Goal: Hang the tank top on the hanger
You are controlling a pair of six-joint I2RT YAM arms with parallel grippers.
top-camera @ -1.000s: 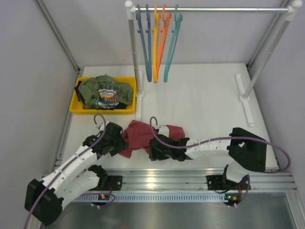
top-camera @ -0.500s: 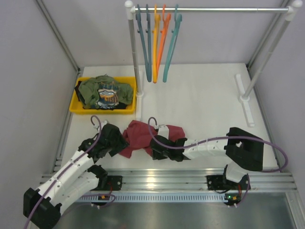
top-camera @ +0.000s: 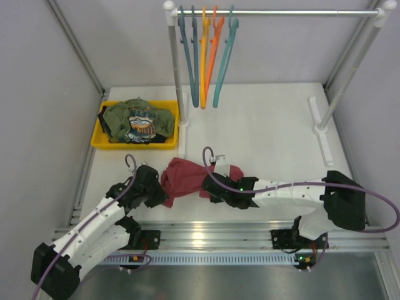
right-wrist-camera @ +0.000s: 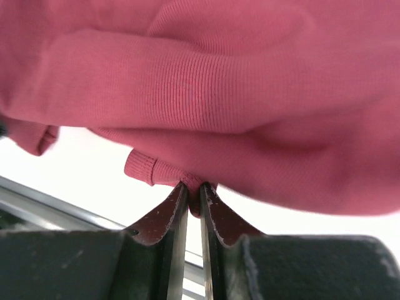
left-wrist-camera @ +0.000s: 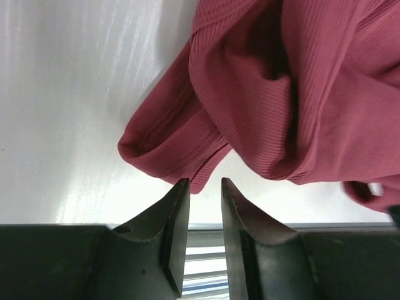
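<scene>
The maroon tank top point(top-camera: 184, 178) lies bunched on the white table near the front, between my two grippers. My right gripper point(top-camera: 210, 187) is shut on a folded hem of the tank top point(right-wrist-camera: 200, 94); its jaws point(right-wrist-camera: 194, 186) pinch the ribbed edge. My left gripper point(top-camera: 160, 196) is at the top's left edge; its jaws point(left-wrist-camera: 203, 182) stand a little apart with a tip of fabric point(left-wrist-camera: 250, 94) just at the fingertips, not gripped. The light teal hanger point(top-camera: 224, 59) hangs rightmost on the rail at the back.
Two slate-blue hangers, a yellow one and an orange one point(top-camera: 212, 56) hang beside the teal one. A yellow bin point(top-camera: 99, 140) with an olive printed garment point(top-camera: 134, 119) stands at back left. The rack's left post point(top-camera: 177, 81) and right foot point(top-camera: 322, 128) stand on the table.
The right arm's elbow has swung right and the right gripper has shifted right with the hem, bunching the tank top. The left gripper has moved slightly to the front.
</scene>
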